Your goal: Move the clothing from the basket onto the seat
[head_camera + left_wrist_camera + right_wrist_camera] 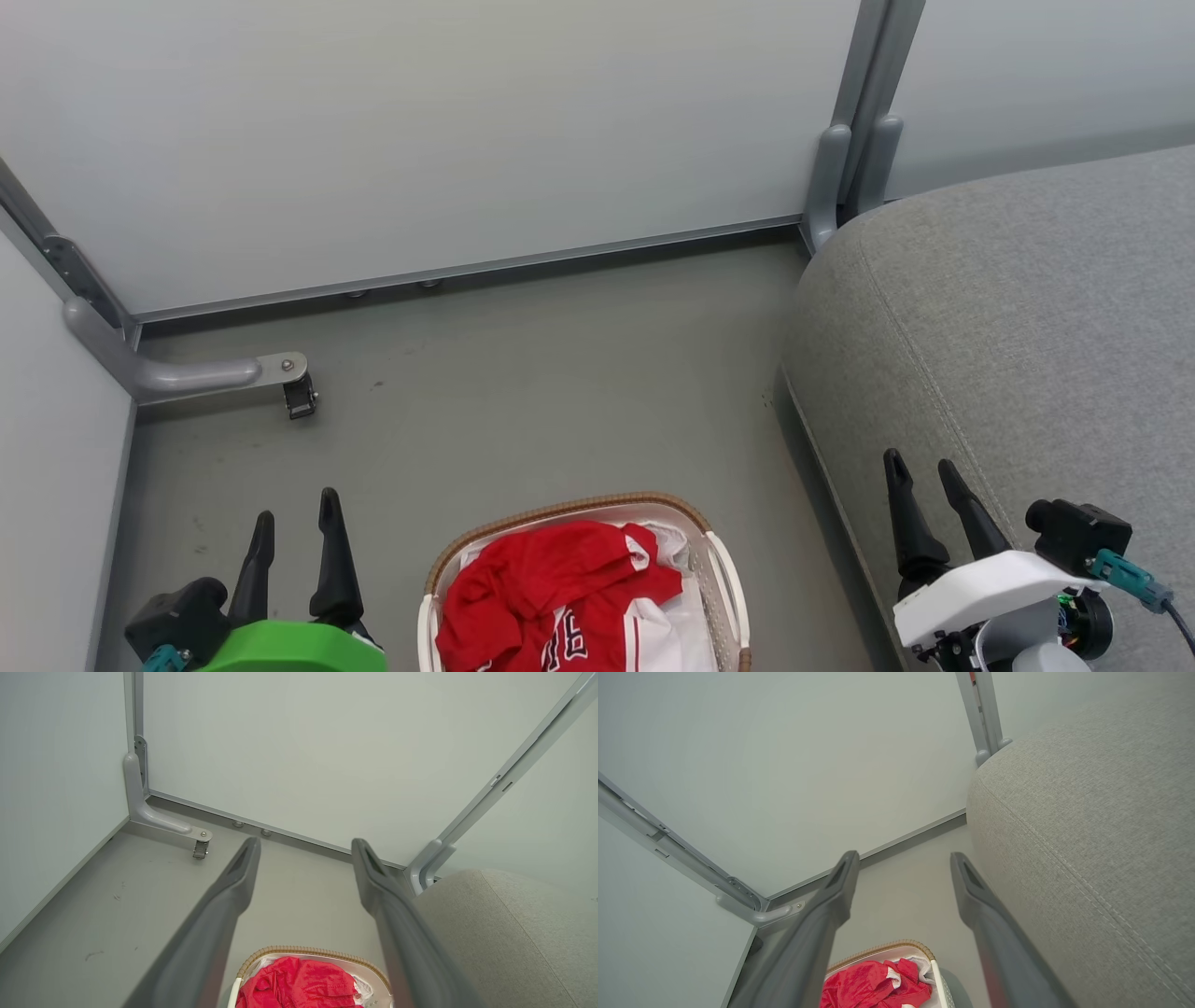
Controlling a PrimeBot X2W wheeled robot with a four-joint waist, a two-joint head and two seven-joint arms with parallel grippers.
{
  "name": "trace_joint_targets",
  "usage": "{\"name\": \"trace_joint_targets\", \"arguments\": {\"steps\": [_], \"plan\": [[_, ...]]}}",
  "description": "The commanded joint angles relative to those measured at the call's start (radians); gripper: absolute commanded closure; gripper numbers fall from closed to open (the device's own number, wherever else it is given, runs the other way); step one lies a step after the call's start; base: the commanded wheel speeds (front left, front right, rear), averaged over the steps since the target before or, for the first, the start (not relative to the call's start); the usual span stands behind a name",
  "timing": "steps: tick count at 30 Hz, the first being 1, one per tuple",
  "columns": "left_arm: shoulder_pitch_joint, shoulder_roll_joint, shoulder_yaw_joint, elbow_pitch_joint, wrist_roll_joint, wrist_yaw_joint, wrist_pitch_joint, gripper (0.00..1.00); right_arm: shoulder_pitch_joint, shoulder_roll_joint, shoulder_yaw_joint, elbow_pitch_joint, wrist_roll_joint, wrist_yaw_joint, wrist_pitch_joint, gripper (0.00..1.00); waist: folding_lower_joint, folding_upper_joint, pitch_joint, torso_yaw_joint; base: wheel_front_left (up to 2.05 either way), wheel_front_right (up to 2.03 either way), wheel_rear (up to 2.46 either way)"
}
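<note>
Red jersey (551, 588) lies crumpled in the basket (569, 509), which stands on the floor just beside the grey seat (1027, 327). Left gripper (297, 509) and right gripper (921, 464) flank the basket, both with jaws parted and empty; the jersey lies low between them, touching neither. Step judged: pre-grasp, nothing lifted yet. The next move probably calls for one gripper to descend and pinch a raised red fold, not the white fabric (674, 635) beneath.

We saw the basket (571, 509) cut off by the head view's bottom edge, we couldn't read the crumpled jersey (541, 583) lettering, and the sofa (1027, 327) ran off right.
</note>
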Motion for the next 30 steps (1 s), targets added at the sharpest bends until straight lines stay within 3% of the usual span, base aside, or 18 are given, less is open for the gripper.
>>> {"name": "trace_joint_targets", "arguments": {"steps": [1,30], "plan": [[0.009,0.008,-0.002,-0.005,0.023,0.004,-0.01,0.0,0.006,-0.007,0.004,-0.002,-0.028,0.0,-0.012,0.0,0.0,0.0,0.0,0.0,0.0,0.0,0.0],[0.031,0.01,-0.035,0.037,0.234,0.014,-0.07,0.0,0.011,-0.009,0.038,-0.01,-0.257,0.0,-0.073,0.0,0.0,0.0,0.0,0.015,0.0,0.0,0.0]]}}
